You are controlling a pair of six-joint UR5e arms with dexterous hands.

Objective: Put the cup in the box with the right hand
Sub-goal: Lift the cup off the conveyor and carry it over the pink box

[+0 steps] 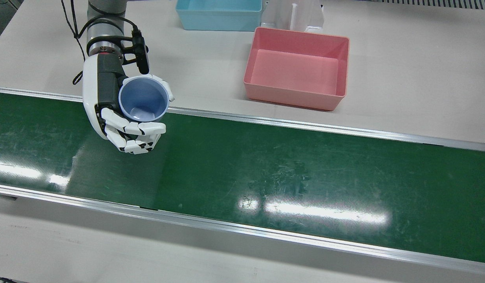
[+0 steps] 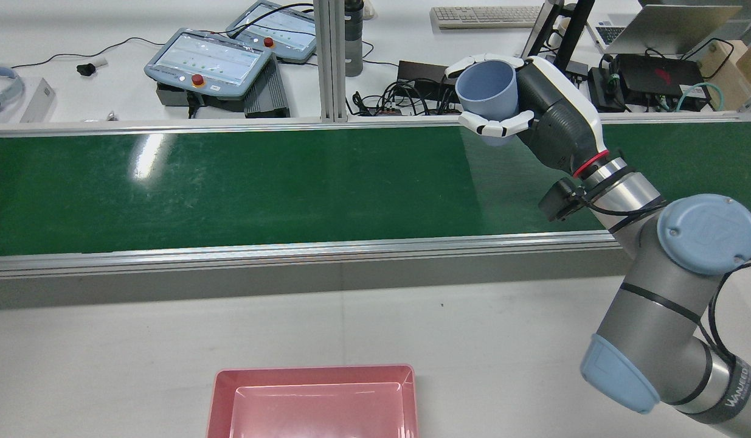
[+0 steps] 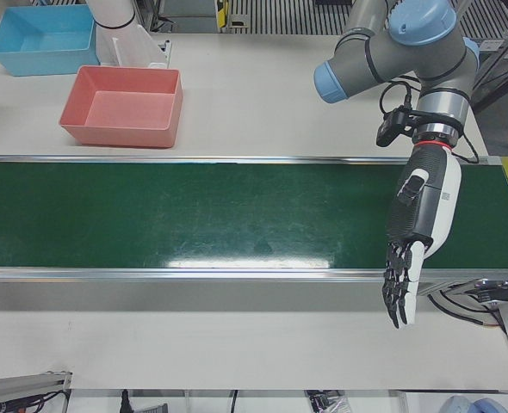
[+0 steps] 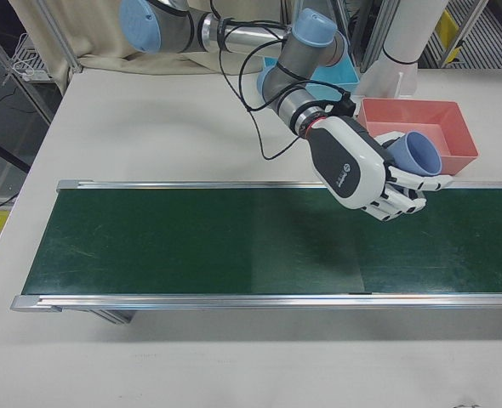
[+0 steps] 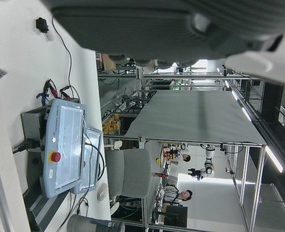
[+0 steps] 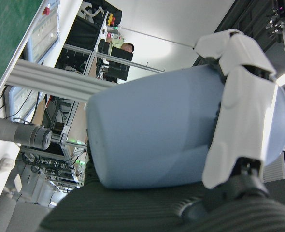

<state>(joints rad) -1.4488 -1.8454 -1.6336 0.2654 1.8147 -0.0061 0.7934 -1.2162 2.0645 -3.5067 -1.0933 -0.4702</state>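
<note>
Green conveyor belt (image 1: pixel 266 177) runs the width of the station between aluminium rails, pale table (image 1: pixel 403 78) on both sides; belt surface bare apart from glare patches

Right hand (image 1: pixel 108 106) hangs above the belt's robot-side rail, fingers (image 1: pixel 142 127) wrapped round the blue cup (image 1: pixel 143 99), palm against its wall. Cup upright, mouth open upward, held clear of the belt. Right hand view shows a finger lying across the cup's wall, grip firm

Pink box (image 1: pixel 297 68) sits on the table strip on the robot's side of the belt, well apart from the cup, interior bare. Between cup and box: open table and the rail edge, nothing standing in that stretch. Light blue box (image 1: pixel 218 13) lies just beyond the pink one near the table's far edge, with a white pedestal base (image 1: pixel 293 15) beside it, close to the pink box's rear rim

Left hand (image 3: pixel 409 258) hangs over the belt's operator-side rail at the other end of the station, fingers straight and apart, holding nothing, well away from both boxes

Operators' side behind the belt: teach pendants (image 2: pixel 208 61), cables, keyboard (image 2: pixel 484 15)
</note>
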